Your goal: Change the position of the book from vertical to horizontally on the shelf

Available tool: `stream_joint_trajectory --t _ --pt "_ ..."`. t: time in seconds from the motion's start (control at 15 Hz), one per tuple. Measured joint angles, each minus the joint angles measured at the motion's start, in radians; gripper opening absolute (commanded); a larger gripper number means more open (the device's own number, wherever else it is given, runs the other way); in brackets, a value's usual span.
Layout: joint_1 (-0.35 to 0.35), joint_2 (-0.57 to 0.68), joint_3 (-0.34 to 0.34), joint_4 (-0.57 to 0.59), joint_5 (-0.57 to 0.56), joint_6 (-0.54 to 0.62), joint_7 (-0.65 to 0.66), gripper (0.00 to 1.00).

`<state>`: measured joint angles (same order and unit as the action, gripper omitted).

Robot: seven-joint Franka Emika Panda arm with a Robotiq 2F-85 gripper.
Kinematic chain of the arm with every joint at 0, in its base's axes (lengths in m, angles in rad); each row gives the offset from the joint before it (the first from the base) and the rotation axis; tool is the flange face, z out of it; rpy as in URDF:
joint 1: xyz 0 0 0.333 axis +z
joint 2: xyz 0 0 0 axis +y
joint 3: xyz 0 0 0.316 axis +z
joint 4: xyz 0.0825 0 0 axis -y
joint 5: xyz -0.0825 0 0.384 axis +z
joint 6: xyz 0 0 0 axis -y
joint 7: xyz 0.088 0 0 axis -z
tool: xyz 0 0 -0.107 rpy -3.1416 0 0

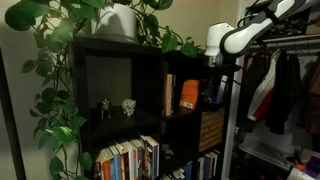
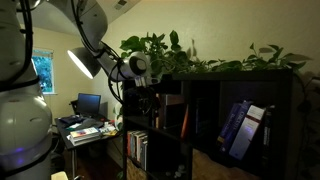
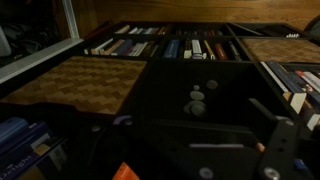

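Note:
The orange book (image 1: 187, 93) stands upright in the upper middle cubby of the black shelf (image 1: 150, 60). In an exterior view it shows as a thin orange edge (image 2: 183, 121) inside the shelf (image 2: 215, 85). My gripper (image 1: 214, 62) hangs at the shelf's top right corner, just above and in front of the cubby next to the book's, not touching it; it also shows in an exterior view (image 2: 142, 90). In the dark wrist view the gripper (image 3: 198, 150) looks open and empty, with one finger visible at the right. An orange corner (image 3: 122, 172), probably the book, peeks in at the bottom edge.
Leafy plants (image 1: 60, 60) and a white pot (image 1: 118, 22) sit on top of the shelf. Small figurines (image 1: 116, 107) stand in the left cubby. A book row (image 1: 130, 158) and a wicker basket (image 1: 211, 128) fill lower cubbies. A clothes rack (image 1: 285, 85) stands beside the shelf.

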<state>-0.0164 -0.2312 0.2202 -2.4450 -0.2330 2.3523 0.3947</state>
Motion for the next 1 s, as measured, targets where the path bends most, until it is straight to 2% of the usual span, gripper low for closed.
stream_joint_trajectory --t 0.53,1.0 --pt "-0.019 0.088 -0.139 -0.012 -0.027 0.375 -0.172 1.00" --pt "-0.031 0.105 -0.141 -0.005 -0.050 0.396 -0.172 1.00"
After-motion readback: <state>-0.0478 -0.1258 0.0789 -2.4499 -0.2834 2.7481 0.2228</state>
